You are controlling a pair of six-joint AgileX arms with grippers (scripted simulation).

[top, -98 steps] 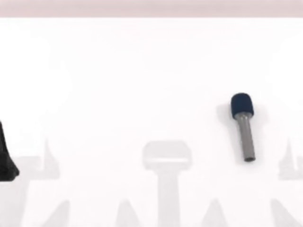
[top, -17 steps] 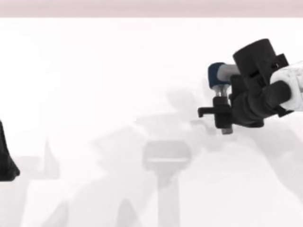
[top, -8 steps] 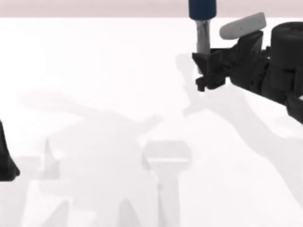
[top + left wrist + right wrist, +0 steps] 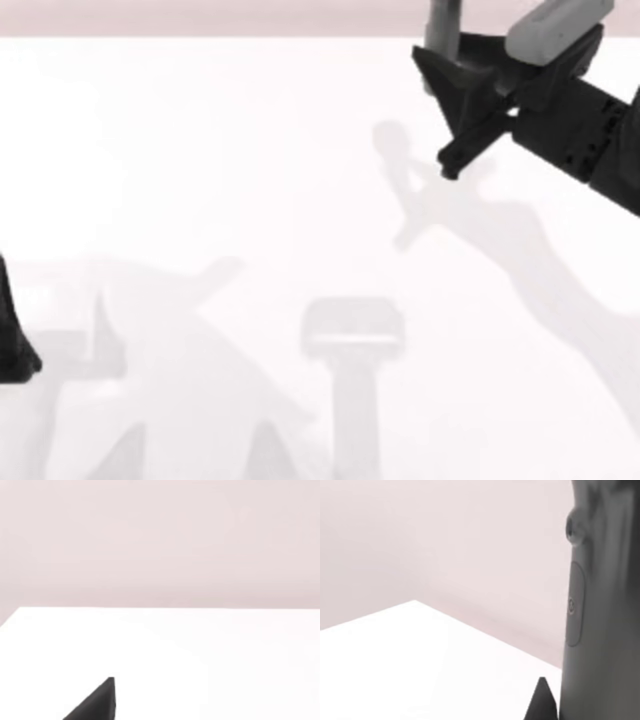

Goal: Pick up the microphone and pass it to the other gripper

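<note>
we hold our right hand (image 4: 452,75) clamped on the microphone (image 4: 441,28) handle, lifted clear of the worktop (image 4: 200,180) for our left hand (image 4: 12,340), whose fingers we cannot tell.

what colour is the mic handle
Grey; the microphone handle shows best in the right wrist view.

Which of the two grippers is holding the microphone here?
The right gripper, raised at the top view's upper right, is shut on the microphone handle. The left gripper sits parked at the left edge, holding nothing.
</note>
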